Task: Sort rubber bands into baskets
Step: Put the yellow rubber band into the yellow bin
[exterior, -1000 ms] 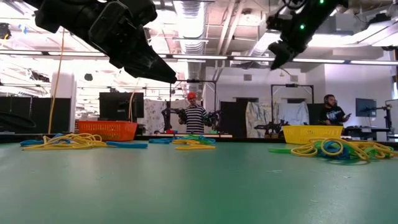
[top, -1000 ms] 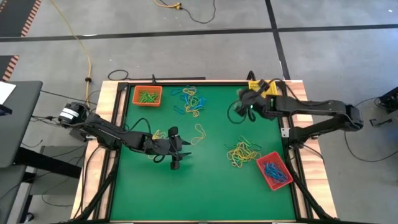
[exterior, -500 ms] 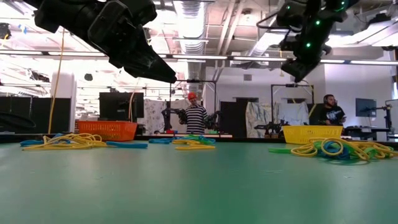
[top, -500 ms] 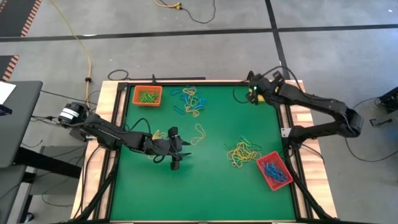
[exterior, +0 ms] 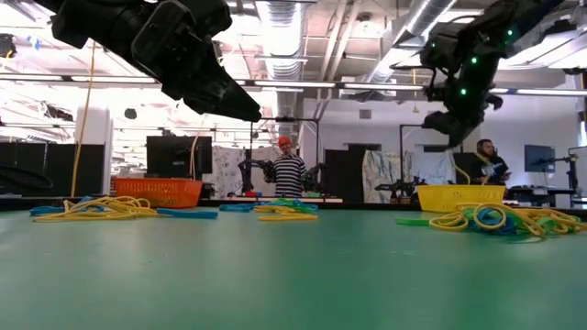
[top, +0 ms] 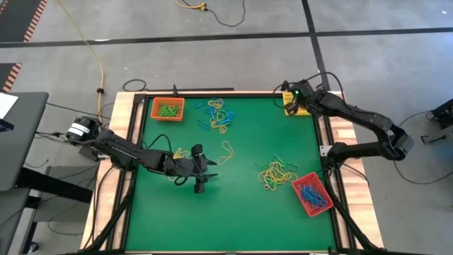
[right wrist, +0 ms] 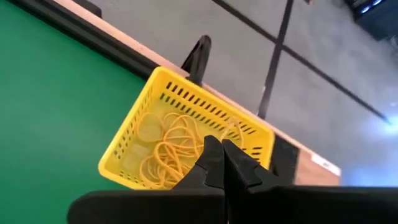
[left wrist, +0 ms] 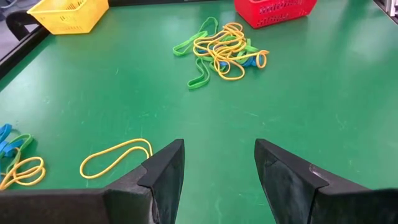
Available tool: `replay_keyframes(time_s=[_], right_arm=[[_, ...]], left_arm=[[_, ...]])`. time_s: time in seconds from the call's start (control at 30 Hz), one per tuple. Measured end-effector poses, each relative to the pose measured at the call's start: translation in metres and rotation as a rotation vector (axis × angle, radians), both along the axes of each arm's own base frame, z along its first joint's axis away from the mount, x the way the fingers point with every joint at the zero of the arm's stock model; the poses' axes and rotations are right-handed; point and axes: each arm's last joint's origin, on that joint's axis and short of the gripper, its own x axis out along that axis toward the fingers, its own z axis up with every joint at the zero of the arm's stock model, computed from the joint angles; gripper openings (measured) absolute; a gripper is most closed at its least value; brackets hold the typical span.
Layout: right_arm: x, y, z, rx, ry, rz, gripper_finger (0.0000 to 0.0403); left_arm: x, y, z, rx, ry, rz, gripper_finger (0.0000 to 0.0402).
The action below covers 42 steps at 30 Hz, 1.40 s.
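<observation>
Over the last second the right tool has swung from above the green table out to its far right corner, and now it hangs over the small yellow slotted plastic basket, fingers pressed together, with no band visible between them. Yellow loops already lie in that basket, so this looks like the drop-off stage of a yellow band; the next move probably calls for heading back to a pile. The left tool hovers low with fingers about half open and empty, a loose yellow rubber band just beside it and a mixed tangle of yellow, green and blue rubber bands farther on, near the red plastic basket. The orange plastic basket holds green bands. No readable writing or brand shows anywhere.
</observation>
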Motion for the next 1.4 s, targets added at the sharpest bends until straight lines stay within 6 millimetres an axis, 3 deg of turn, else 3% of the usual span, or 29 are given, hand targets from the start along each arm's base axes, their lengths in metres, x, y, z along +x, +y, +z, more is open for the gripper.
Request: replay_keyframes(time_s=[0.37,0.87,1.0,1.27,1.4], right_arm=[[-0.013,-0.004,-0.028,0.074,-0.081,-0.018,0.0022],[-0.012,-0.005,-0.028,0.066,-0.101,-0.010,0.0053],[-0.012,-0.005,-0.028,0.067,-0.102,-0.009,0.0079],[-0.009,-0.005,-0.027,0.067,-0.133,0.019,0.0169],[-0.006,-0.002,-0.028,0.114,-0.163,0.077,0.0189]], left_arm=[[0.000,0.000,0.000,-0.001,-0.002,0.001,0.0185],[0.000,0.000,0.000,0.001,-0.003,0.005,0.0185],[0.000,0.000,0.000,0.000,-0.003,0.005,0.0185],[0.000,0.000,0.000,-0.002,-0.003,0.006,0.0185],[0.000,0.000,0.000,-0.002,-0.003,0.006,0.0185]])
